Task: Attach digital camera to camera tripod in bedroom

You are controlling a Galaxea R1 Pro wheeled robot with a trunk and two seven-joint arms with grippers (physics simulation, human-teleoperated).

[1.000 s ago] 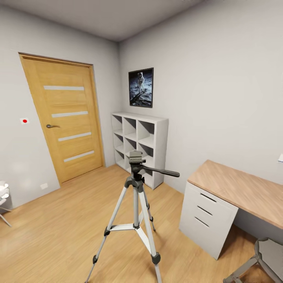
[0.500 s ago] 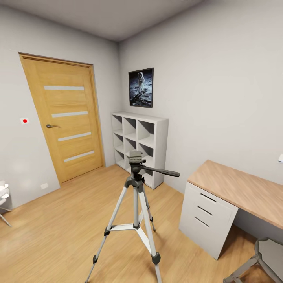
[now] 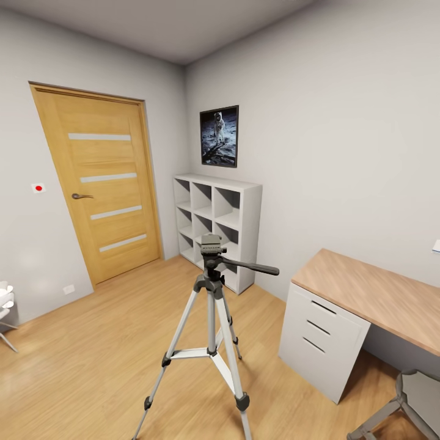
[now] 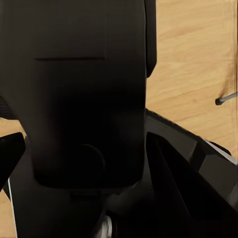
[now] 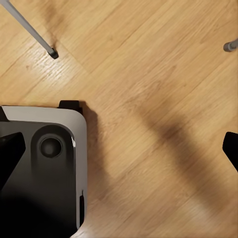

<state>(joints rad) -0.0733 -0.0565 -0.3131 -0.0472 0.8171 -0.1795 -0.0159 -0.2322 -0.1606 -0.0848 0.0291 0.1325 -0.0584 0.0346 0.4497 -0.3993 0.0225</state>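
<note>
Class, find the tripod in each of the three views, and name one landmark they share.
Head view: tripod stands low centre on the floor, before the shelf.
Right wrist view: a silver leg with a dark foot, likely the tripod's.
Left wrist view: a thin grey tip at the edge; cannot tell whose.
Shared landmark: the wood floor.

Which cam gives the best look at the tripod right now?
Head view: the camera tripod stands whole on the wood floor, with head, pan handle and all three legs visible. The right wrist view catches what looks like one of its leg tips, and the left wrist view a thin grey end at the frame edge that I cannot identify.
</note>
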